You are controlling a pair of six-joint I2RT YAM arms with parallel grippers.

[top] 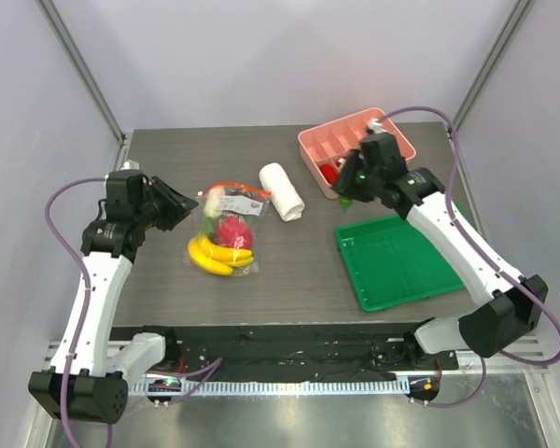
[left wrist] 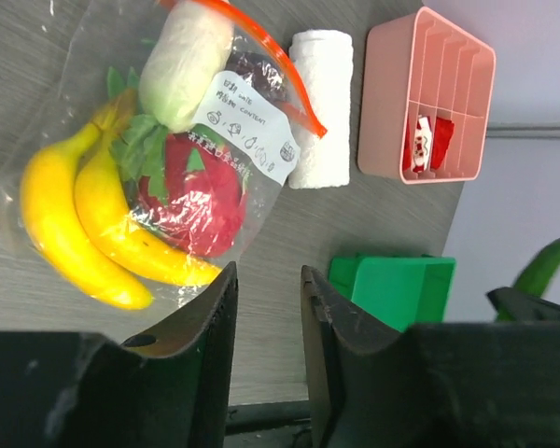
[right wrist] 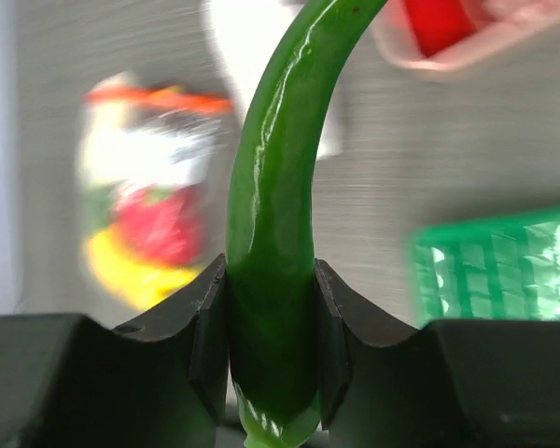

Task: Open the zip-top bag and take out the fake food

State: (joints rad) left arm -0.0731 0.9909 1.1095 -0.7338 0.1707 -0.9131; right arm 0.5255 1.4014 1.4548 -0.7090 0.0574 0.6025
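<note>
My left gripper (left wrist: 268,280) has its two fingers a little apart, and nothing is between them. The zip-top bag (left wrist: 159,140) lies flat on the table (left wrist: 373,224) just in front of those fingers, a bit off to the left in the wrist view. The fingers do not touch it.

Inside the bag I see two yellow bananas (left wrist: 75,215) closest to the fingers. A red dragon fruit (left wrist: 201,201) with green leaves is next to them. A white vegetable (left wrist: 182,61) is at the far end. The orange zip strip (left wrist: 280,70) runs along the far side of the bag, away from my left gripper. I cannot tell if the zip is open or closed. A white label (left wrist: 252,126) is stuck on the bag. A rolled white towel (left wrist: 322,103) lies just past the zip strip.

My right gripper (right wrist: 271,280) is squeezed tight on the green pepper (right wrist: 275,187). The pepper sticks out from between the fingers and curves forward. It is out of the bag.

From above, this gripper hangs between the pink tray (top: 310,149) and the green tray (top: 397,261). The bag is well apart from it, off toward my left arm. It looks blurry in the right wrist view.
</note>
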